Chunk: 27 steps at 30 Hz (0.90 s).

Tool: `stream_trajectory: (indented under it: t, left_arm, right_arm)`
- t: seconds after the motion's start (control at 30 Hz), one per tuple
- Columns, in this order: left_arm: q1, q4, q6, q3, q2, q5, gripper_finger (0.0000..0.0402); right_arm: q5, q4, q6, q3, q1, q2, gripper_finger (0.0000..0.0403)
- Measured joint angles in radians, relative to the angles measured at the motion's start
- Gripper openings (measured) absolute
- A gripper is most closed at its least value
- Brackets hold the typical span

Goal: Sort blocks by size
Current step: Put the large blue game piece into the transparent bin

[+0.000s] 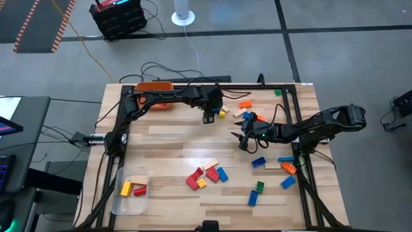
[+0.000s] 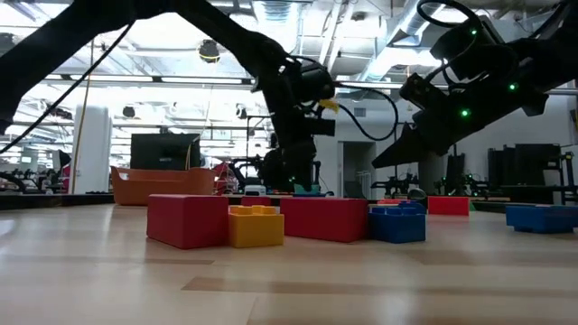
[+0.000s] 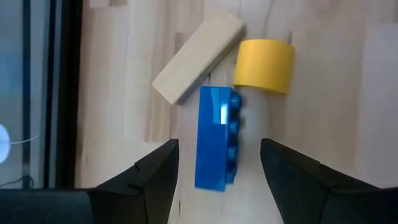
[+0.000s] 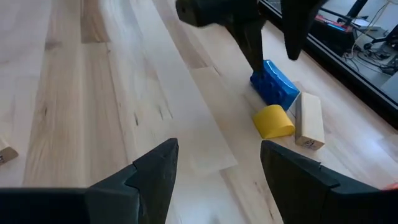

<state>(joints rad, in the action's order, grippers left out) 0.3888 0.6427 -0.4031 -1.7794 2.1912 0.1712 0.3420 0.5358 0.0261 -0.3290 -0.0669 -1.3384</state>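
Note:
My left gripper [image 3: 217, 171] is open at the far middle of the table [image 1: 209, 118]. Its fingers stand on either side of a long blue block [image 3: 217, 137] that lies flat on the wood, and they touch nothing. A tan block [image 3: 199, 56] and a yellow block [image 3: 264, 65] lie just beyond the blue one. My right gripper [image 4: 217, 168] is open and empty, above the table right of centre [image 1: 244, 143]. Its view shows the left gripper [image 4: 267, 37] over the blue block [image 4: 273, 84]. More blocks lie in clusters at the near centre [image 1: 206, 175] and the right [image 1: 270, 174].
An orange bin [image 1: 154, 87] stands at the far left under the left arm. A clear tub [image 1: 131, 188] at the near left holds a yellow and a red block. Orange, tan and green blocks [image 1: 244, 104] lie at the far right. Bare wood shows at the left centre [image 1: 161, 148].

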Motion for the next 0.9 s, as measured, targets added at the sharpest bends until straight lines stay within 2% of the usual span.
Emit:
stream_trajectory:
  t: [0.37,0.6,0.73,0.9]
  left_arm:
    - [0.02,0.011,0.039,-0.002,0.03,-0.064,0.0219]
    - [0.022,0.046,0.087,-0.001,0.049,-0.069,0.0216]
    - [0.022,0.065,0.087,-0.001,0.056,-0.07,0.0186]
    - [0.02,0.042,0.101,-0.001,0.056,-0.07,0.0116]
  right_arm:
    - [-0.002,0.026,-0.008,0.0,0.008,0.0,0.026]
    - [-0.002,0.026,-0.008,0.0,0.015,0.0,0.026]
    - [-0.002,0.026,-0.008,0.0,0.015,0.0,0.026]
    - [-0.002,0.026,-0.008,0.0,0.014,0.0,0.026]
